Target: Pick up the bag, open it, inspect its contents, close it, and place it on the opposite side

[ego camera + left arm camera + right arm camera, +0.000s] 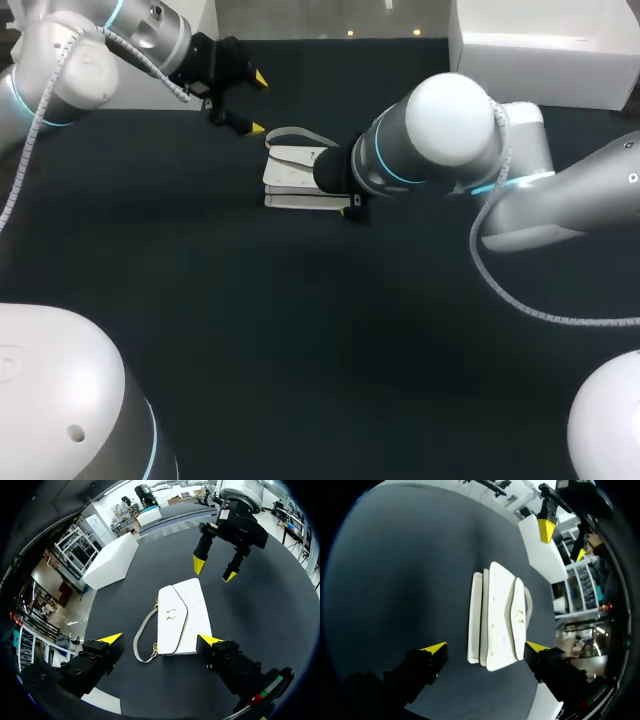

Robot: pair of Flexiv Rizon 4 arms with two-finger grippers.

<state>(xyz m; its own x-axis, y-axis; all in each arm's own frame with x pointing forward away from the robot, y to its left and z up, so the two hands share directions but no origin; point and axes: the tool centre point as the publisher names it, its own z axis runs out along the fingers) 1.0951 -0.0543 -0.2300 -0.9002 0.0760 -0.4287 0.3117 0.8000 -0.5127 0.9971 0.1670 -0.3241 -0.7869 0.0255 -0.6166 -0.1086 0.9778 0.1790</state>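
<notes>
The dark table fills the scene. The left arm comes in from the far left corner. The right arm comes in from the right and reaches to the middle, where its wrist covers the right end of the bag. A white box sits at the far right of the table.

The bag is white. It lies flat on the table, a little left of centre and toward the far side, with its flap up and shut. Neither gripper holds it.

The left gripper hangs at the far left of the bag, just beside the strap. Its fingers are spread wide and have nothing between them. In its own view the bag lies ahead of it.

The right gripper is at the bag's right end. Its fingers are also spread wide. In the left wrist view its yellow tips point down and appear clear of the bag.

The pale strap loops out from the bag's far edge and rests on the table. A small gold clasp sits in the middle of the flap's edge.
</notes>
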